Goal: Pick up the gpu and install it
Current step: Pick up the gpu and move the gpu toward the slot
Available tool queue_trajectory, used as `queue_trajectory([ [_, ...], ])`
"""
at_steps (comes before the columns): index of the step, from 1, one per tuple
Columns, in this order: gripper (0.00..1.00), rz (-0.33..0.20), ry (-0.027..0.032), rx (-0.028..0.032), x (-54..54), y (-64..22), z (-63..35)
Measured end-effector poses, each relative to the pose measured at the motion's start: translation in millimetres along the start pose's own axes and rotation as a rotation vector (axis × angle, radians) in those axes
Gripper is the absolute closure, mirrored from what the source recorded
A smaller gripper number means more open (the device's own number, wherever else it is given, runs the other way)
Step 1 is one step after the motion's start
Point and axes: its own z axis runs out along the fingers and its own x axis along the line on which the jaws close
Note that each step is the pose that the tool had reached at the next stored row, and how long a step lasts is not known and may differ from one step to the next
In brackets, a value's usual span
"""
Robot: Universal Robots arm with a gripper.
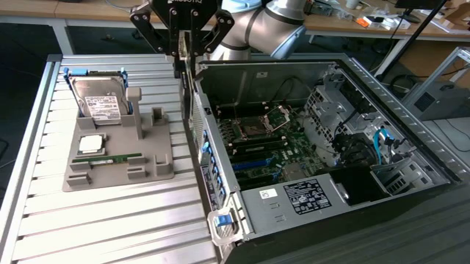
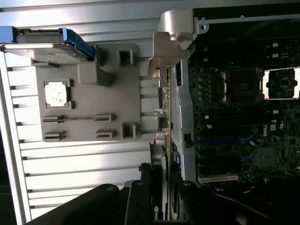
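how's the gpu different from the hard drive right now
1. The gpu is held in the gripper beside the open case's edge; the hard drive sits slotted in the grey holder.
2. The gpu is a thin dark card with a metal bracket at one end; the hard drive is a boxy silver block with a white label and blue side rails.
Both stand on edge rather than lying flat.

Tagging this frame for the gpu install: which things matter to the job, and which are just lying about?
Job: thin dark gpu card with silver bracket, held in the hand; open black computer case.
Lying about: boxy silver hard drive; small square silver processor; narrow green memory stick; grey holder tray.
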Motion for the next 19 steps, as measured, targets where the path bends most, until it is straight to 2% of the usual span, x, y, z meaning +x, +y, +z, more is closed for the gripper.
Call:
queue_trajectory([
  [19, 0.73, 0.000, 0.0000, 0.0000, -13.9, -0.6, 2.0],
])
